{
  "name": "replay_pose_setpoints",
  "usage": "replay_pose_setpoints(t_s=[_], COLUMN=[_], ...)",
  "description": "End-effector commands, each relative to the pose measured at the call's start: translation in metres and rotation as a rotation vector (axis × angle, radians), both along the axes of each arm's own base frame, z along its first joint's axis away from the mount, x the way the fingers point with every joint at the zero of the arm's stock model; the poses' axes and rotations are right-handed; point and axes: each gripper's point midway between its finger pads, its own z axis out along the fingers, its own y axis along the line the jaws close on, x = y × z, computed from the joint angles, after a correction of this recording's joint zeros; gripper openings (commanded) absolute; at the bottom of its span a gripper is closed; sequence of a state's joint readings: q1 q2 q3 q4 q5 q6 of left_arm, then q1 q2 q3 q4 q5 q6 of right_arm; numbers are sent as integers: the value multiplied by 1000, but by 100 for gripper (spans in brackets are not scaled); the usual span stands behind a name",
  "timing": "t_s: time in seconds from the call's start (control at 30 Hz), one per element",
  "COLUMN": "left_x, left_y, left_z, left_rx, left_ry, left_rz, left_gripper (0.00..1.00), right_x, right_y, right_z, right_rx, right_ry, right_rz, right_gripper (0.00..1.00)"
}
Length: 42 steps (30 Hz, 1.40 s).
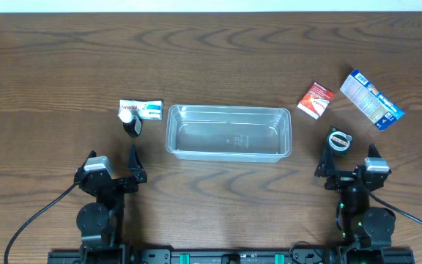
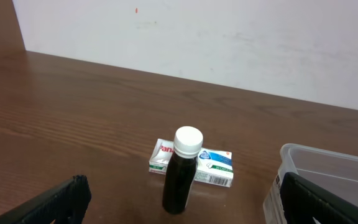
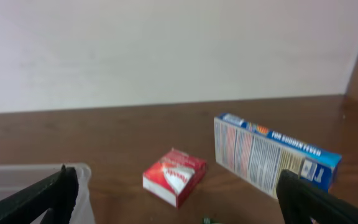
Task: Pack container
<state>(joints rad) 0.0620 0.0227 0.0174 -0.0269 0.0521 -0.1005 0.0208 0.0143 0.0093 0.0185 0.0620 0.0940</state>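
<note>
- sitting mid-counter (image 1: 218,59) between the two arms, the clear container (image 1: 229,108) lies with its long axis running left to right, and it looks empty.
- the left gripper (image 1: 112,155) hangs low at the near edge with its jaws spread wide and nothing in them; the container's left end lies ahead and to its right.
- a dark bottle with a white cap (image 2: 182,174) stands upright straight ahead of the left gripper, in line with the gap between the fingers. a white medicine carton (image 2: 213,168) lies flat just behind it; i cannot tell if they touch.
- the right gripper (image 1: 349,152) is also wide and holds nothing; the container's right end lies ahead and to its left.
- a small dark green box sits just ahead of the right gripper, nearer than anything else on that side.
- a red carton (image 3: 174,176) and a blue printed carton (image 3: 272,158) lie farther out, right of the container.
- judging by reach, each arm can take its own nearest item and carry it inward along the container's length.
</note>
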Motion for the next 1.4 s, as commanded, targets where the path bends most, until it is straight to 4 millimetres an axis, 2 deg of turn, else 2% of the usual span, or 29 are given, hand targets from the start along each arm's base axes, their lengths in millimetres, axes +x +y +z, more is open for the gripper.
replay_pose_setpoints(t_s=[0.0,0.3,0.37,0.6,0.7,0.8,0.93,1.13,1.23,1.37], left_x=[-1,-1,-1,-1,-1,-1,-1,-1,-1,-1], left_y=[3,3,3,3,3,3,3,3,3,3], left_z=[-17,-17,-17,-17,-17,-17,-17,-17,-17,-17], left_rx=[0,0,0,0,0,0,0,0,0,0], left_ry=[55,55,55,55,55,55,55,55,55,55], left_rz=[15,15,15,15,15,15,15,15,15,15], left_gripper=[98,98,98,98,98,98,98,98,98,98], right_x=[-1,-1,-3,-3,13,38,76,124,138,143], right_y=[-3,8,9,9,10,12,13,10,-5,-48], right_z=[5,9,15,80,102,114,115,101,88,69], right_rx=[-12,53,89,94,88,78,32,-100,-177,-249], right_ry=[-25,-30,-28,-18,75,224,472,750,827,899], right_rz=[-17,52,61,58,60,63,67,93,31,-172], right_gripper=[99,99,99,99,99,99,99,99,99,99])
